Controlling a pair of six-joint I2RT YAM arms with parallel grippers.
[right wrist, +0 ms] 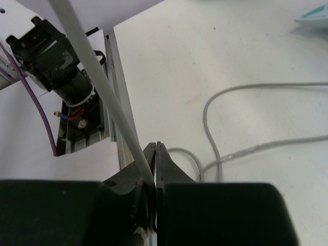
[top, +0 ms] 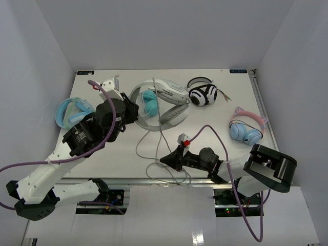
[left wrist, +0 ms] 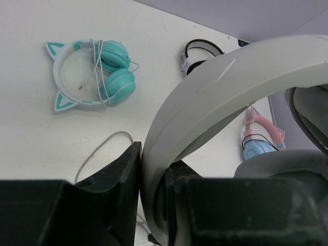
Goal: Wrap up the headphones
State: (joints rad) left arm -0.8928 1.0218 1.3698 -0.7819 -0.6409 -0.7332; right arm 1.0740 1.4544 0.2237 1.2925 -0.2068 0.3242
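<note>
The light grey headphones (top: 173,114) are at the table's middle back, lifted at the headband (left wrist: 225,82). My left gripper (top: 134,108) is shut on the headband's left side; in the left wrist view the band passes between my two black fingers (left wrist: 152,174). The thin grey cable (top: 162,130) runs from the cups toward the front edge. My right gripper (top: 165,160) is shut on the cable near the front edge. In the right wrist view the cable (right wrist: 87,56) rises taut up and left from the closed jaws (right wrist: 156,151). More cable (right wrist: 230,125) lies in loops on the table.
Teal cat-ear headphones (left wrist: 97,74) lie under the headband loop. Black-and-white striped headphones (top: 202,94) are at the back. Pale blue headphones with pink ears (top: 246,129) are at the right. Another light blue pair (top: 70,111) lies at the left. The table's front edge (right wrist: 119,118) is beside the right gripper.
</note>
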